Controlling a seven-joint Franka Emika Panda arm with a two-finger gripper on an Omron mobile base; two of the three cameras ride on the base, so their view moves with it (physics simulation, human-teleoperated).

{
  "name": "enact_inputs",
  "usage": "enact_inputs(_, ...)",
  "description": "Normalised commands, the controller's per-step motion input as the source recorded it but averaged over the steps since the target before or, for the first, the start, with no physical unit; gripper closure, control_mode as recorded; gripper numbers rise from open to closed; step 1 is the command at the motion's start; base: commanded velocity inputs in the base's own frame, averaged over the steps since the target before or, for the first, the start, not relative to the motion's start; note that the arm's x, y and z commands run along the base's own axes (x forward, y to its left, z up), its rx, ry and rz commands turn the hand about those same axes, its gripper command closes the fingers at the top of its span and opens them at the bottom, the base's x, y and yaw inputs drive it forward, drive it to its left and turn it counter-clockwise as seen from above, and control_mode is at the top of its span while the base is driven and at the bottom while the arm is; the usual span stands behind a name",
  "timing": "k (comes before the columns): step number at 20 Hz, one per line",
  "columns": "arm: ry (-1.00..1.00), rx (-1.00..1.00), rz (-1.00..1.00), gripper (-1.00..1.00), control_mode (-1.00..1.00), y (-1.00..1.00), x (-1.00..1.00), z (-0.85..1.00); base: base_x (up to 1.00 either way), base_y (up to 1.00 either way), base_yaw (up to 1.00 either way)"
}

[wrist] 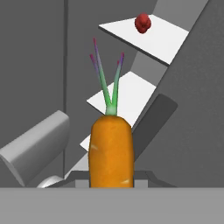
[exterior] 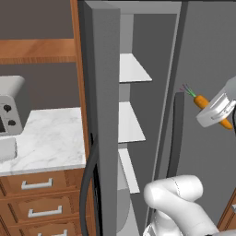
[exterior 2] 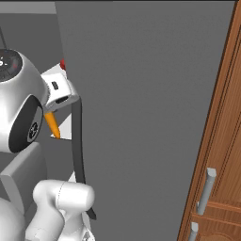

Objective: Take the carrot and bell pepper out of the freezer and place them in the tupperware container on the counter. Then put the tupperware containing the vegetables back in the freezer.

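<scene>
My gripper [exterior: 214, 110] is shut on the orange carrot [exterior: 200, 101], held in the air in front of the open freezer [exterior: 106, 115], beside the grey fridge door. In the hand view the carrot [wrist: 110, 148] stands upright between the jaws, green sprouts pointing away. The dark-red bell pepper [wrist: 143, 22] lies on a white freezer shelf [wrist: 166, 35] beyond it, and peeks out as the bell pepper [exterior 2: 62, 64] behind the hand. The light-grey tupperware container [exterior: 6, 150] sits on the marble counter [exterior: 50, 138] at the far left.
A grey microwave [exterior: 9, 108] stands on the counter behind the tupperware. The freezer door with its long dark handle [exterior: 176, 133] hangs open left of the shelves. Wooden drawers [exterior: 41, 184] run below the counter, and a wooden cabinet [exterior 2: 221, 164] stands at the right.
</scene>
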Motion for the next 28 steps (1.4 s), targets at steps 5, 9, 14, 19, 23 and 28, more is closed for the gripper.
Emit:
enact_inputs(5, 0.0, 0.0, 0.0, 1.0, -1.0, 0.0, 0.0, 0.0, 0.0, 0.0, 0.0)
enact_inputs(9, 0.0, 0.0, 0.0, 1.0, -1.0, 0.0, 0.0, 0.0, 0.0, 0.0, 0.0)
enact_inputs(14, 0.0, 0.0, 0.0, 1.0, -1.0, 0.0, 0.0, 0.0, 0.0, 0.0, 0.0)
enact_inputs(19, 0.0, 0.0, 0.0, 1.0, 1.0, 0.0, -0.09, -0.01, -0.6, -0.03, -0.01)
enact_inputs(23, 0.0, 0.0, 0.0, 1.0, 1.0, 0.0, 0.0, 0.0, -1.0, -0.05, -0.06)
enact_inputs(28, 0.0, 0.0, 0.0, 1.0, 1.0, 0.0, 0.0, 0.0, -1.0, -0.05, -0.1)
